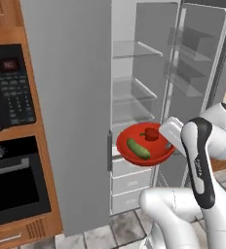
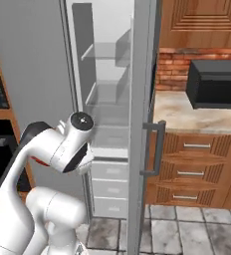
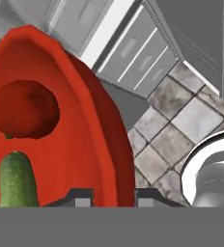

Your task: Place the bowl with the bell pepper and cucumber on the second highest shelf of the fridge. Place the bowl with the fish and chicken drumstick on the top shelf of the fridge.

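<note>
Hand view: the gripper [image 3: 111,198] pinches the rim of the red bowl [image 3: 85,144], one finger tip on each side of the bowl wall, jaws closed down to the wall's thickness. Inside the bowl lie a red bell pepper [image 3: 24,108] and a green cucumber [image 3: 18,181]; the cucumber's lower end is cut off by the frame bottom. Left base view: the red bowl [image 1: 145,144] is held in the air in front of the open fridge [image 1: 134,97], level with the space just above the drawers [image 1: 132,180] and below the glass shelves [image 1: 134,90]. The gripper itself is hidden there behind the white hand and bowl rim. Arm is folded, forearm upright, wrist turned toward the fridge. Right base view: the arm's wrist blocks the bowl; only a red sliver shows.
</note>
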You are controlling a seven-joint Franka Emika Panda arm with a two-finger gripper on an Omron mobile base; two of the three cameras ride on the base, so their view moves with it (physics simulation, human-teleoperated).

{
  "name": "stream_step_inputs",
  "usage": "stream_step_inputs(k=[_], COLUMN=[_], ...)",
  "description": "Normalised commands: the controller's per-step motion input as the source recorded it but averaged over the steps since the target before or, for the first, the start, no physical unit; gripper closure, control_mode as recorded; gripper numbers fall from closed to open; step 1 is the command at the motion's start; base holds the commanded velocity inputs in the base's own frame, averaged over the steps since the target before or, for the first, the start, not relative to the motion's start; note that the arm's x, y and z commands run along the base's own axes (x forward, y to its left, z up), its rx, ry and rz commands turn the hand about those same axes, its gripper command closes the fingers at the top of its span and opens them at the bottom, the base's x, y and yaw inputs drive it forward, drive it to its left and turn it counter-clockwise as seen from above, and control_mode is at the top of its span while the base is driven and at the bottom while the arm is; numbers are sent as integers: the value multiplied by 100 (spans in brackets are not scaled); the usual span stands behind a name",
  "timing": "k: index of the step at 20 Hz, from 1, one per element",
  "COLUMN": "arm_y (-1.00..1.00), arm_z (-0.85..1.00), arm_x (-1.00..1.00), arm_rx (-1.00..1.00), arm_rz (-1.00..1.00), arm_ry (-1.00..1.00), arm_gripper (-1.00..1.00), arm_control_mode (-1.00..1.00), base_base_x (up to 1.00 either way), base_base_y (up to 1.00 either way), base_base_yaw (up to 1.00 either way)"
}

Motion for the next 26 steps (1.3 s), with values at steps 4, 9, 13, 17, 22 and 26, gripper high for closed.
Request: stream_step_inputs(k=[4,9,13,17,22,26], arm_y=[0,0,10,47,49,17], arm_z=[0,0,0,0,-2,4], arm_x=[0,0,6,4,-15,85], arm_rx=[0,0,0,2,-3,9], arm_rz=[0,0,-5,-17,0,-26], arm_ry=[0,0,0,0,-3,-4], arm_gripper=[100,100,100,100,100,100], arm_control_mode=[100,100,-100,-100,-100,-100], base_base_x=[76,84,41,0,0,0], base_base_y=[0,5,14,0,0,0], base_base_yaw=[-46,-27,-12,0,0,0])
